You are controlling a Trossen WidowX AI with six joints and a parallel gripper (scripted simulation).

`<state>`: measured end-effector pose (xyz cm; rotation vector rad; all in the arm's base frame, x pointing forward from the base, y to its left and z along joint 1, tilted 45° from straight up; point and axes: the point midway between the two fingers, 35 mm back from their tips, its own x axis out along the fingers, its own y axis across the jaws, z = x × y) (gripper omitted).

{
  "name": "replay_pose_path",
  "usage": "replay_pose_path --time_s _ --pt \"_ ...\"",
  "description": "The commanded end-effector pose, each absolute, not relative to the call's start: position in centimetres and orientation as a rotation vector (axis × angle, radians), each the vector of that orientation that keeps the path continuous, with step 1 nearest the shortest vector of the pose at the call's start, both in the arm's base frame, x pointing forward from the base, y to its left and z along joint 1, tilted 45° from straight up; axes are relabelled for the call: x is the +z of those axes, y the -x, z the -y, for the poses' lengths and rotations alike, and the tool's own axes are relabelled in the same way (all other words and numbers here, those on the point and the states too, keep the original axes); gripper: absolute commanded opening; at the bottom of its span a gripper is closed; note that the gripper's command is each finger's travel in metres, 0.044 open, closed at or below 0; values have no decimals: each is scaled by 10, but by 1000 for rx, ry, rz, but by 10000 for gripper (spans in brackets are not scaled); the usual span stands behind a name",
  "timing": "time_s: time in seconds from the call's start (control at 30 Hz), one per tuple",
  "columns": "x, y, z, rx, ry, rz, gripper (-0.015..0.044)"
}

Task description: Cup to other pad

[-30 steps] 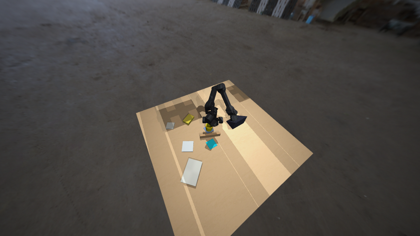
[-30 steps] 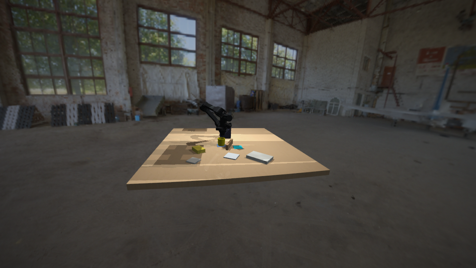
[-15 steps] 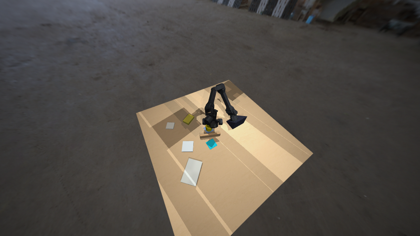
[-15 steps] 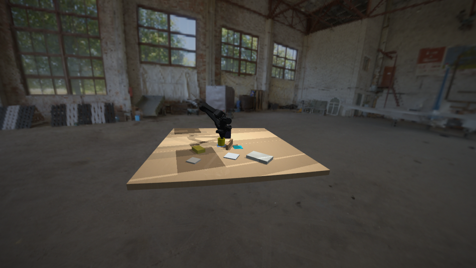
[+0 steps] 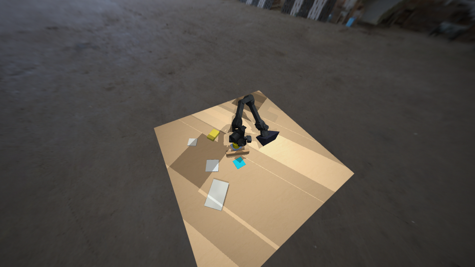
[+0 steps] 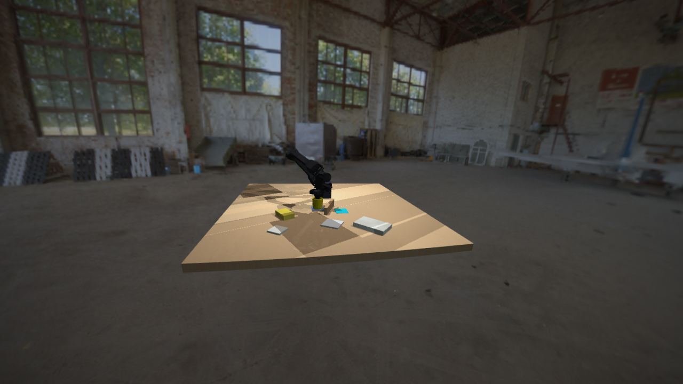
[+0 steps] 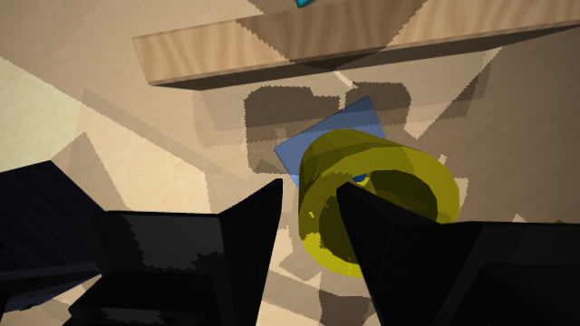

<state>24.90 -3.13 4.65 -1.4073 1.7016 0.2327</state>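
Wooden boards form the table under the claw. The claw is partly closed, one finger inside the yellow cup, one outside; a firm grip cannot be told. The cup stands upright on a blue pad. Beyond the cup lie a wooden bar and a turquoise pad.

The yellow cup is a short, thick-walled cylinder standing upright with its mouth open upward on a blue square pad; its base covers the pad's corner toward 5 o'clock in the wrist view. A blue marble shows deep inside it, the rest of the interior being hidden. The other pad, a bright cyan square, lies flat on the board toward 6 o'clock from the cup in the top view, with a wooden bar lying between them.
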Motion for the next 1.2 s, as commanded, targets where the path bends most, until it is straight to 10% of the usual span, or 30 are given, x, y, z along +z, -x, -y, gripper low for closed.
replay_pose_path --time_s 0.0,1.17 --pt "43 -246 34 240 1418 -1712 167" --pt "48 -249 29 235 1408 -1704 0"
